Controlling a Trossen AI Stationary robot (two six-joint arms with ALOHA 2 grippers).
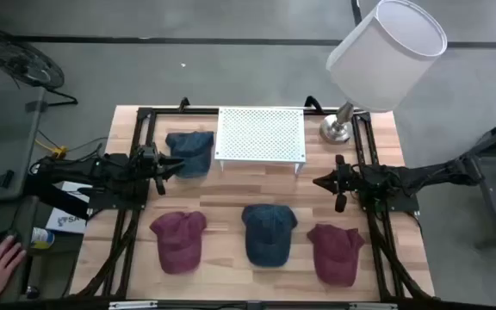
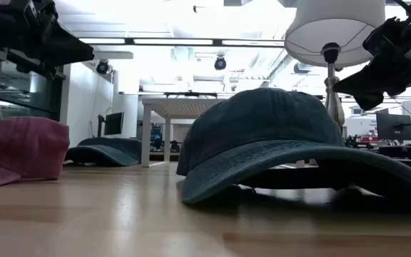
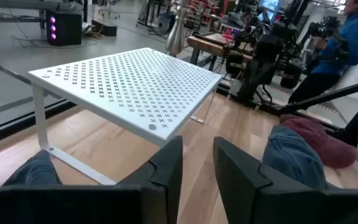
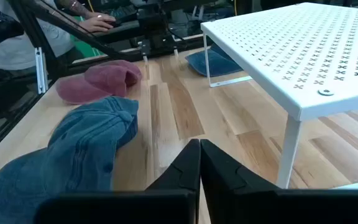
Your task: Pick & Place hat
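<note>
Hats (image 1: 269,231) untouched; left gripper (image 3: 197,163) slightly parted, seemingly empty; right gripper (image 4: 199,163) closed, empty.

Table top (image 1: 231,194): light wood, planked grain; frame rails (image 1: 136,146) along its sides: black; perforated shelf (image 1: 261,133): white, patterned with rows of small cross-shaped cut-outs; cap beside the shelf (image 1: 190,152): faded denim blue; middle cap in the near row (image 1: 269,231): the same washed blue; left-hand cap in that row (image 1: 179,238): dull maroon; right-hand cap (image 1: 334,251): maroon likewise; lamp shade (image 1: 388,41): plain white; lamp base (image 1: 337,129): silvery metal; both arms: dark, near black.
</note>
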